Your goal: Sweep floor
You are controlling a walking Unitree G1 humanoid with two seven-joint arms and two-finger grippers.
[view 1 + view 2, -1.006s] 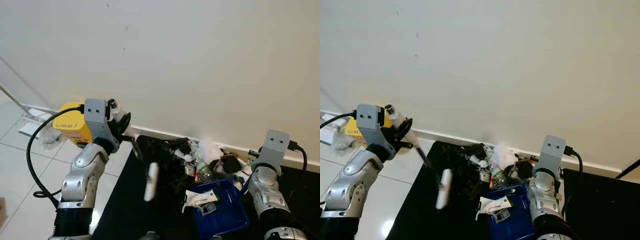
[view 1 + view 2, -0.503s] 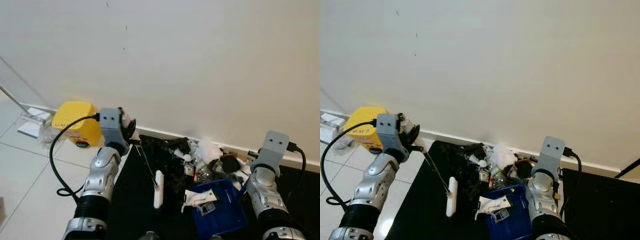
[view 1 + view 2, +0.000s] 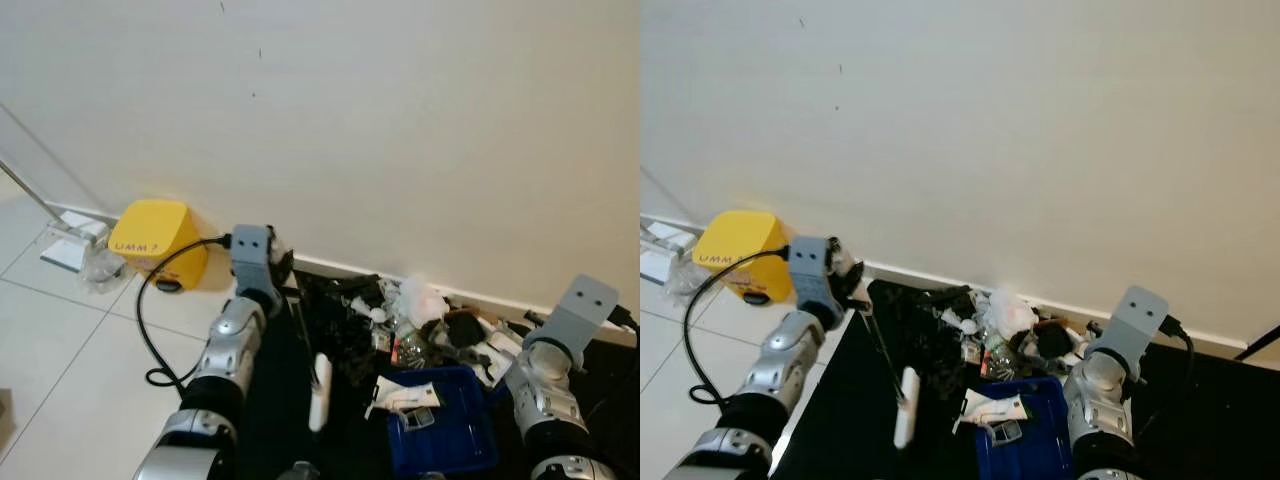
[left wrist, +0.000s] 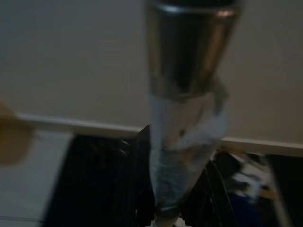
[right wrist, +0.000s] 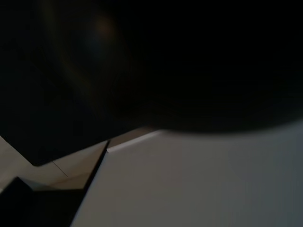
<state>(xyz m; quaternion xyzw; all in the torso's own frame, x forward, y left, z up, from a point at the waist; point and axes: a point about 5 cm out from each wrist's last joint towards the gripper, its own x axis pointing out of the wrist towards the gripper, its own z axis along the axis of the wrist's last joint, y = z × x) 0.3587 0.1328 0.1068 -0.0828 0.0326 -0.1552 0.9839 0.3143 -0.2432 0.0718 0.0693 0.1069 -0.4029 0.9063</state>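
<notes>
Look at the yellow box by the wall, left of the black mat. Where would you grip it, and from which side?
Grip the yellow box across its two side faces near the top, coming down from above. It stands upright with rounded edges, its back is near the wall and a clear plastic wrapper lies at its left, so the top is probably the freest approach. Whether the fingers span it cannot be judged.

"UMM 7" on yellow box [image 3: 153, 240], approx. reading
</notes>
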